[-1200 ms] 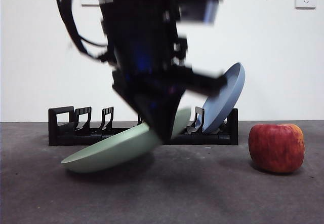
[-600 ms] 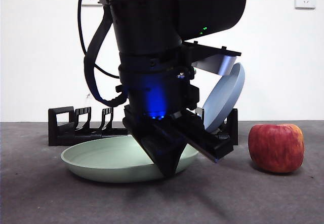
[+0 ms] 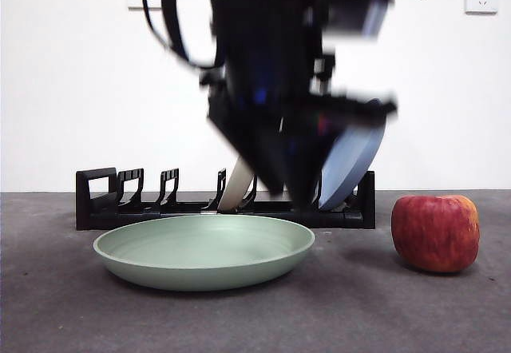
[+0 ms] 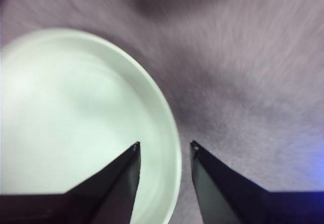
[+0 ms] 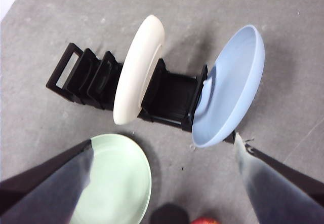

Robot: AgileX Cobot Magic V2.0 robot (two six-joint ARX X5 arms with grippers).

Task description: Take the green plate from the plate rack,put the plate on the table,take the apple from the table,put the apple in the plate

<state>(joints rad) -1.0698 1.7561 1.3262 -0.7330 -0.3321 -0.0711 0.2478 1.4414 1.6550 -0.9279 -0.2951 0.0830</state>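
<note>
So nearest the camera in the front view, the green plate (image 3: 204, 251) sat flat on the table (image 3: 359, 313), lower centre-left of the frame, with nothing gripping it. The apple (image 3: 435, 232) was on the table at lower right, well apart from the plate's rim.

Above the plate, upper centre of the frame, hung the left end effector (image 3: 279, 181), big, dark and motion-blurred. Its own wrist view showed the jaws apart and empty, straddling the plate's rim from above. So I'd say the plate-on-table step was basically done and the apple pickup was the step coming up.

Behind all that, across the middle of the frame, the plate rack (image 3: 104, 201) held a cream-white plate (image 3: 237, 187) and a blue plate (image 3: 351, 157) leaning in its slots.

The right end effector (image 5: 162, 183) was parked high up looking down on the rack, jaws wide apart and holding nothing.

Next move, my guess: one arm needs to get over to the apple at lower right, come down around it and close. It's round, so the grip should be centred or it could roll away.
</note>
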